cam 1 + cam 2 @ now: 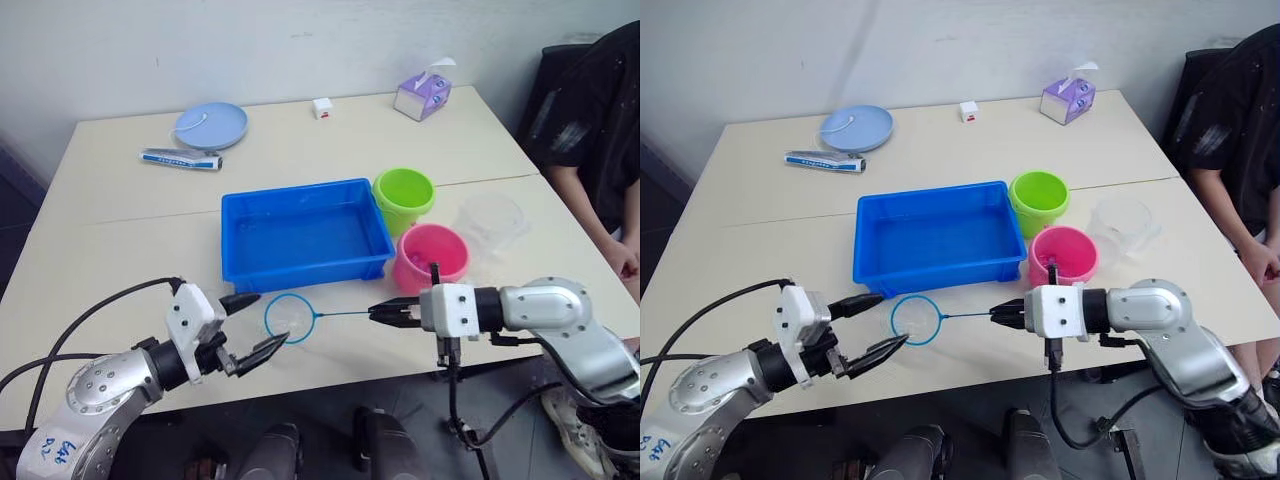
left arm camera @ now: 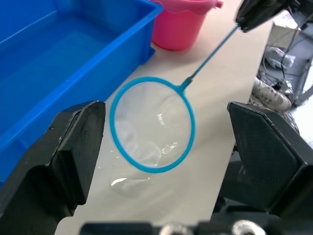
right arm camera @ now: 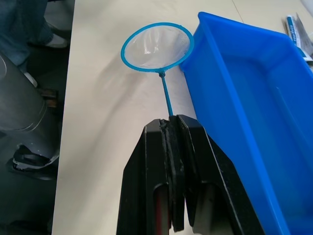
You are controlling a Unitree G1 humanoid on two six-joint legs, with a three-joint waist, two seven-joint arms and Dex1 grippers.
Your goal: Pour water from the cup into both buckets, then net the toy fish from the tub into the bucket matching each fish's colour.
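Right claw (image 1: pixel 376 312) gripping net (image 1: pixel 289 318) beside tub (image 1: pixel 300 237), left claw (image 1: pixel 250 325) wide, plate (image 1: pixel 211 125) far behind.

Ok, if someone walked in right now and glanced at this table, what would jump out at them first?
Probably the bright blue tub in the middle of the table, with the lime green bucket and the pink bucket close by its right end. Next, the right claw shut on the thin handle of the net, whose blue hoop lies just in front of the tub, near the open left claw.

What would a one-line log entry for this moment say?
right tool: shut on net handle | left tool: open beside hoop | net: over table, outside tub
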